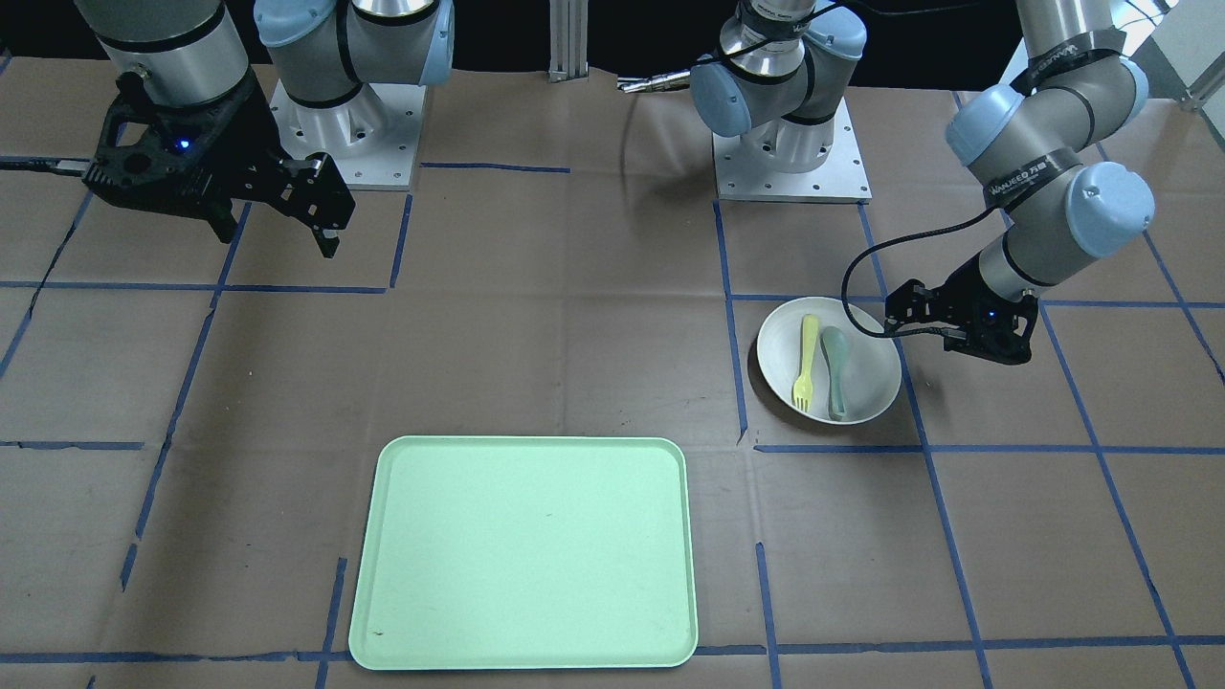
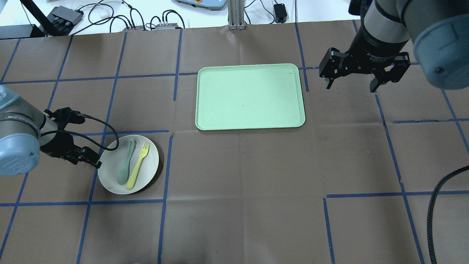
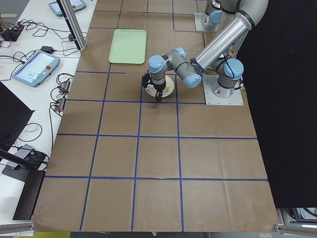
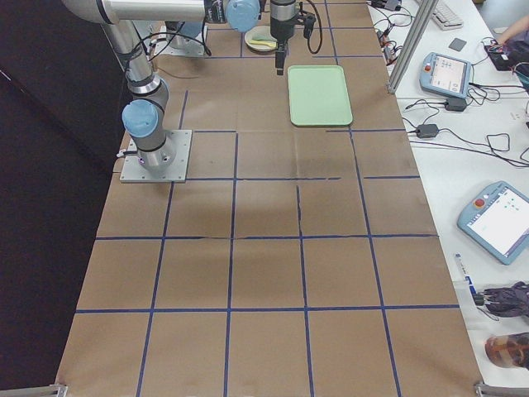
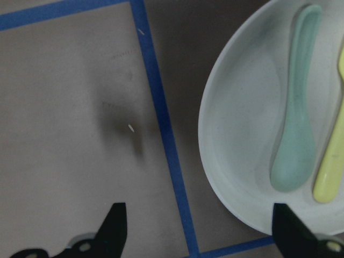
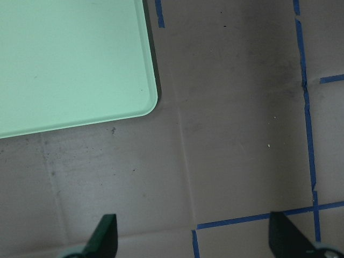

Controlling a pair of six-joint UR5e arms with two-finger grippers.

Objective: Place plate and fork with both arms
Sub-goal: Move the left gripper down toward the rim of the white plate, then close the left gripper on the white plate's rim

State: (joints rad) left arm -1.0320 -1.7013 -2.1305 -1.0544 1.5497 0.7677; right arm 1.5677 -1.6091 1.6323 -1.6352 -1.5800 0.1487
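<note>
The off-white plate (image 2: 146,176) sits on the table at my left, and it shows in the front view (image 1: 871,383) and the left wrist view (image 5: 236,134). The pale-yellow fork (image 2: 139,163) (image 1: 807,365) (image 5: 330,177) lies in it beside a grey-green spoon (image 2: 126,163). My left gripper (image 2: 82,157) (image 1: 926,327) (image 5: 199,231) is open and empty, low at the plate's outer rim, with one finger over the rim and the other over bare table. My right gripper (image 2: 350,86) (image 1: 278,234) (image 6: 196,236) is open and empty, held above the table.
The pale-green tray (image 2: 249,97) (image 1: 526,550) (image 6: 70,59) lies flat at the table's far middle, its corner close to my right gripper. Blue tape lines cross the brown table cover. The arm bases (image 1: 790,163) stand at the robot's edge.
</note>
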